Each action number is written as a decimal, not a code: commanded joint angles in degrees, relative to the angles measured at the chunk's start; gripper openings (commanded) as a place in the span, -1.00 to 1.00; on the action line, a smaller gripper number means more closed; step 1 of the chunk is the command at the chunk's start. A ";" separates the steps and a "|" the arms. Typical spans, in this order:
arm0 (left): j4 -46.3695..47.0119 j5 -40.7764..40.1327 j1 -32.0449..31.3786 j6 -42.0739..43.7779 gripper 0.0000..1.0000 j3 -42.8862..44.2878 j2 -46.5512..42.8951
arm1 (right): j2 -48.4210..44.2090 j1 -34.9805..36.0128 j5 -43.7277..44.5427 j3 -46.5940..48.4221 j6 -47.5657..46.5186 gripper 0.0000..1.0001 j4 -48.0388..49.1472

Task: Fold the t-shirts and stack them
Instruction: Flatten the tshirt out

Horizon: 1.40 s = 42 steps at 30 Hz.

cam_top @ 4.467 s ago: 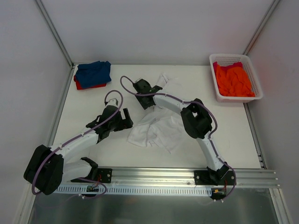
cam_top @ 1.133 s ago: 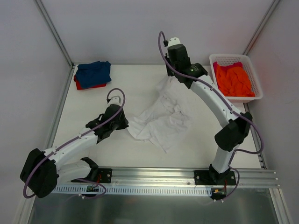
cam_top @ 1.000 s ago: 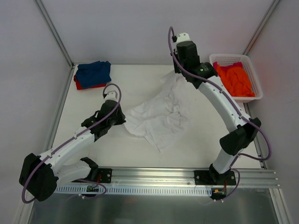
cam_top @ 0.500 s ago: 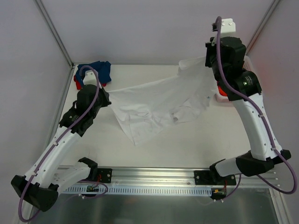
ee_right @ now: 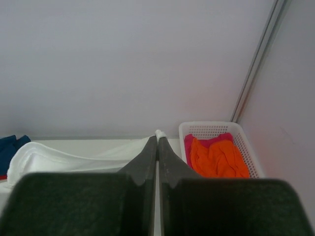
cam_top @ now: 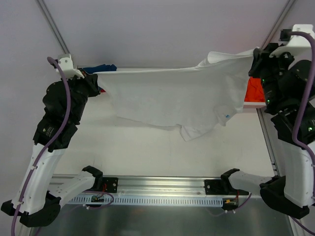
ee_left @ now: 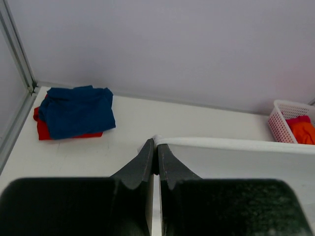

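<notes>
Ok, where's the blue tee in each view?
Top external: blue tee far left, peeking above the stretched white t-shirt.
Left wrist: blue tee upper left, atop the red tee.
Right wrist: blue tee sliver, left edge.
Shared landmark: white basket, right in all.

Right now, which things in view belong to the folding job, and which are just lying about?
Job: white t-shirt, held taut between left gripper and right gripper; blue t-shirt stacked on red t-shirt; orange t-shirt in the basket.
Lying about: basket; table.
</notes>
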 commanded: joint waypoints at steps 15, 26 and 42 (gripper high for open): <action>0.61 1.83 0.68 5.77 -1.00 12.43 -7.22 | -12.24 -0.11 -7.92 1.81 -1.20 -0.99 8.02; 0.61 6.48 0.68 5.15 -1.00 15.24 -11.79 | -17.24 -0.11 -17.41 0.59 2.67 -0.99 10.82; 0.70 11.94 0.68 1.99 -1.00 14.63 -18.13 | -29.03 -2.83 -22.95 -7.50 5.04 -0.99 19.27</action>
